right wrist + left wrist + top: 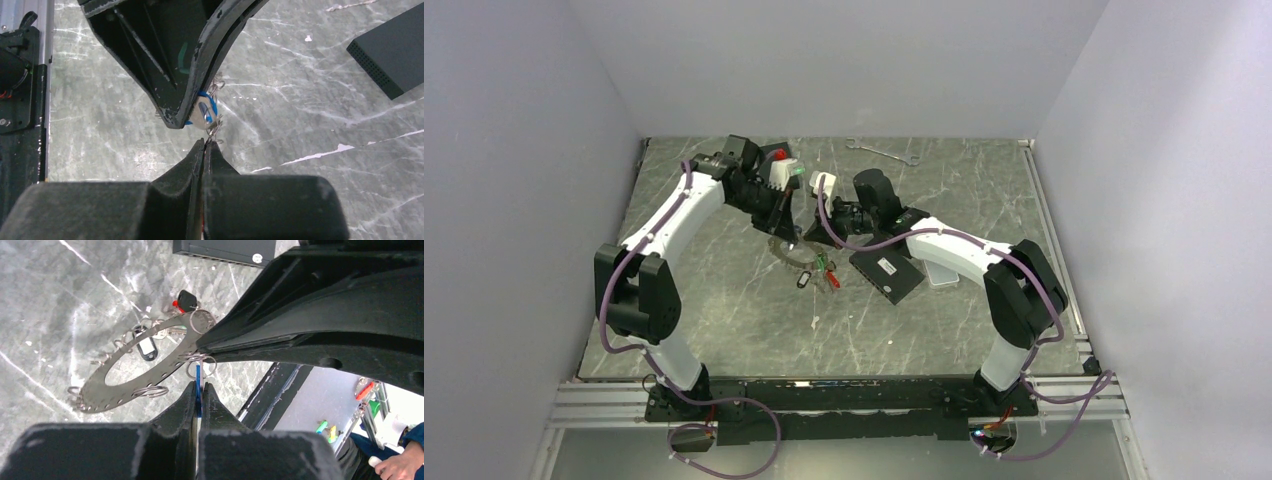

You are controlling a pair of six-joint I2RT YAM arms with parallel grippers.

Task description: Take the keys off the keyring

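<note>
The keyring (125, 377) is a flat grey loop with holes and small split rings, held tilted above the table; it shows in the top view (786, 256) too. My left gripper (198, 388) is shut on a blue key tag (198, 376) that hangs from a split ring on the loop. My right gripper (206, 144) is shut on a small split ring, close to that tag (205, 111). In the top view the left gripper (777, 224) and right gripper (810, 238) meet over the ring. A dark key (187, 300), a red one (175, 303) and a dark tag (146, 347) hang from the far side.
A flat black box (887, 272) lies right of the ring, partly under my right arm. A silver wrench (882, 151) lies at the back of the table. Red and green keys (827, 270) and a dark tag (804, 281) hang from the ring below the grippers.
</note>
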